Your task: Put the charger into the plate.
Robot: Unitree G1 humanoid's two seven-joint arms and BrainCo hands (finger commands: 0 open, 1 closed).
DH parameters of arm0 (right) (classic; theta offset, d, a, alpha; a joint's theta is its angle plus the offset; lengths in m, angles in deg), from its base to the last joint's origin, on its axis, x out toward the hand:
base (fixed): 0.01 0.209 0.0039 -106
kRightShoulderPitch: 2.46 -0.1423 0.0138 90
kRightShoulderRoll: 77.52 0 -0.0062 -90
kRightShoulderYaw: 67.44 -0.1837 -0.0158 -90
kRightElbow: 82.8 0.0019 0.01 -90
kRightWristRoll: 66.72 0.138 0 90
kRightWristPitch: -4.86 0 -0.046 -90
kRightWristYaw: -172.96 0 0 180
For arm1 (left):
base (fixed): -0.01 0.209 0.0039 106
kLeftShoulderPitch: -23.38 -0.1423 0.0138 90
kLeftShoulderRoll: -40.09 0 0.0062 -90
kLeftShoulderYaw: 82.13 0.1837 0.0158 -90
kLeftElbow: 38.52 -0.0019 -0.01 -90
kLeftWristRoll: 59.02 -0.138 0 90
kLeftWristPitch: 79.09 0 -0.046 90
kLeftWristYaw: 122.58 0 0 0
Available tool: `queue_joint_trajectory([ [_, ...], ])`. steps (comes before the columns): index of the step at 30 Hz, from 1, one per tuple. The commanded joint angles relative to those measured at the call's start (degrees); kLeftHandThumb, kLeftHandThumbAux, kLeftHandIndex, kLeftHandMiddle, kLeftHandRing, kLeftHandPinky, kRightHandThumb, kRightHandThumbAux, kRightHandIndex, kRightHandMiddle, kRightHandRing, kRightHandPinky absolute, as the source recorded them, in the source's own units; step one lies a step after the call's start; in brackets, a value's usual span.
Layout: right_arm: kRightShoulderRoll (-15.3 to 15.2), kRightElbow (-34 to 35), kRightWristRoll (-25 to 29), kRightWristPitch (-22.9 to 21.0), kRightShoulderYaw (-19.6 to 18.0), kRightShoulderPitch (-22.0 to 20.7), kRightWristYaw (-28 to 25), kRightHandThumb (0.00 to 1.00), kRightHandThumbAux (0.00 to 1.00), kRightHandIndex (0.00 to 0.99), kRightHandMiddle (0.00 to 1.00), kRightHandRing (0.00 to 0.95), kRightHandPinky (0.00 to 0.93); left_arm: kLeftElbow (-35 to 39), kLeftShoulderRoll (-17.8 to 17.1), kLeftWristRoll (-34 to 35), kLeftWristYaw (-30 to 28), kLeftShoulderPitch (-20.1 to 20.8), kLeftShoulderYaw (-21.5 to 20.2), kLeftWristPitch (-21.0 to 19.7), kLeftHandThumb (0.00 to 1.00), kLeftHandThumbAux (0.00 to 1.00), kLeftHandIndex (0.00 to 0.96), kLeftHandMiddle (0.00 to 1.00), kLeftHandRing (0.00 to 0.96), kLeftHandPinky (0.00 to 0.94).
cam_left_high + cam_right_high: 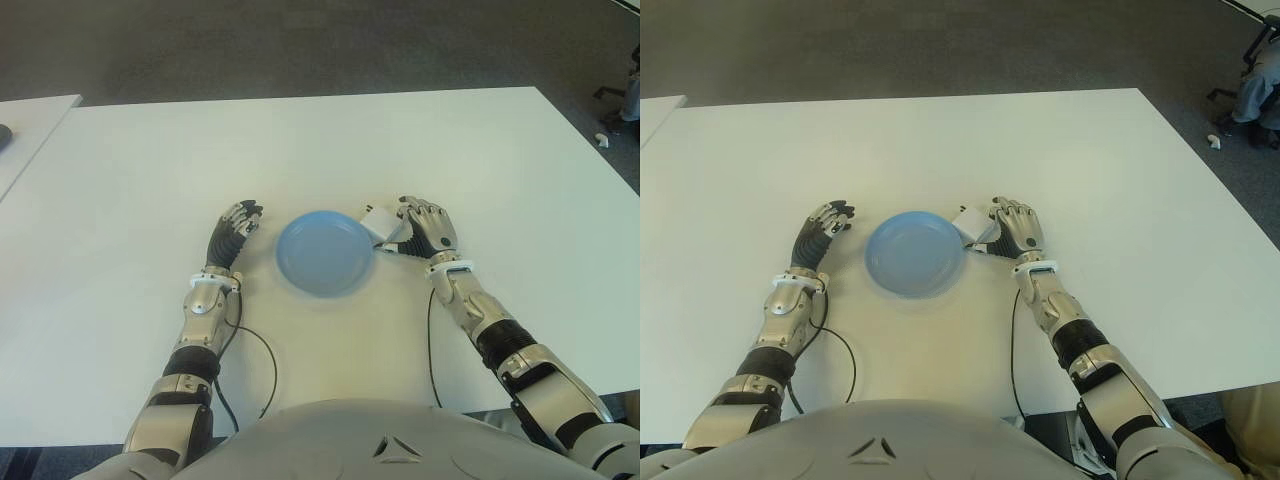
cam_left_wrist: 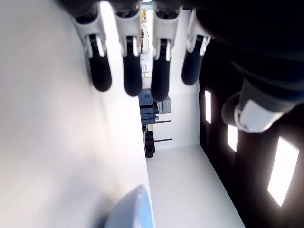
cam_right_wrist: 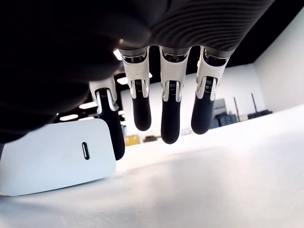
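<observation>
A round blue plate (image 1: 323, 252) lies on the white table (image 1: 300, 150) in front of me. The charger (image 1: 378, 221), a white block with a small oval port (image 3: 85, 150), sits on the table touching the plate's right rim. My right hand (image 1: 418, 224) is directly to the charger's right. In the right wrist view its fingers (image 3: 170, 118) hang down relaxed above the tabletop, and the index finger is against the charger's side without closing on it. My left hand (image 1: 238, 222) shows just left of the plate, fingers (image 2: 132, 71) loosely extended and holding nothing.
A second white table (image 1: 25, 130) stands at the far left with a dark object on its edge. Thin black cables (image 1: 268, 370) trail from both wrists near my torso. A chair (image 1: 1255, 60) stands on the grey floor at the far right.
</observation>
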Motion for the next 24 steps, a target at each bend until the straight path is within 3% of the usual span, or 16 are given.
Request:
queue_joint_trajectory([
  [1, 0.48, -3.19, 0.00, -0.05, 0.79, 1.84, -0.50, 0.732, 0.710, 0.440, 0.874, 0.870, 0.877, -9.02, 4.13, -0.40, -2.51, -10.42, 1.77, -7.71, 0.067, 0.512, 0.251, 0.296, 0.285, 0.292],
  [24, -1.19, -1.72, -1.21, -2.84, -0.70, -0.84, -0.10, 0.738, 0.710, 0.440, 0.881, 0.880, 0.884, -7.46, 3.56, -1.83, -3.01, -11.15, 3.32, -7.83, 0.018, 0.528, 0.244, 0.291, 0.270, 0.256],
])
